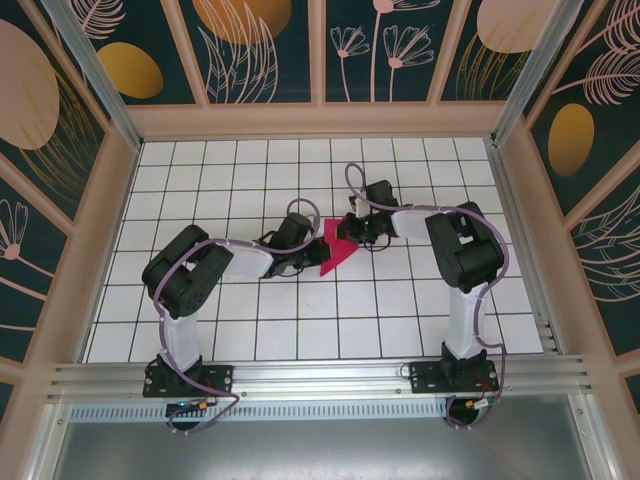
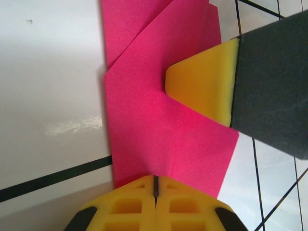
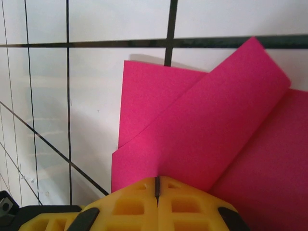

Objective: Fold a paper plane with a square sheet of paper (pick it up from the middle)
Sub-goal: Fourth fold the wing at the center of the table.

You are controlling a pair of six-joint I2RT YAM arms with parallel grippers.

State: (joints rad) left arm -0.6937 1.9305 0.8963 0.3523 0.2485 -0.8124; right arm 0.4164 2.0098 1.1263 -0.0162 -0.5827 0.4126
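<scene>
**Item 1. Left gripper**. Bottom centre of the left wrist view. The jaws are clenched, with only a thin seam between the yellow fingers. The tips rest on the near edge of the sheet of paper. Nothing is lifted, and whether the edge is nipped cannot be told.

**Item 2. Right gripper**. Bottom centre of the right wrist view, likewise clenched. The tips sit at the foot of a folded flap. In the left wrist view one of its fingers enters from the right of the frame and bears down on the middle of the paper.

**Item 3. Sheet of paper.** Magenta, partly folded and layered. It lies on the white gridded table at the centre of the top view, between the two grippers.

**Item 4. Flap.** Runs diagonally from lower left to upper right in the right wrist view. Its upper-right end looks straight, with angular corners.

**Handling note (judgement).**
- The step in hand appears to be setting a crease.
- One gripper should serve as a fixed anchor on the layers. The other should sweep along the fold from the held end outward to the upper-right end.
- Pressure should go downward rather than sideways, since thin paper on a smooth table is likely to skid.
- The sweep should run with the layered edges, not against them, or a finger could catch an edge and reopen the fold.
- Clenched jaws give a broad pressing face and suit this step.
</scene>
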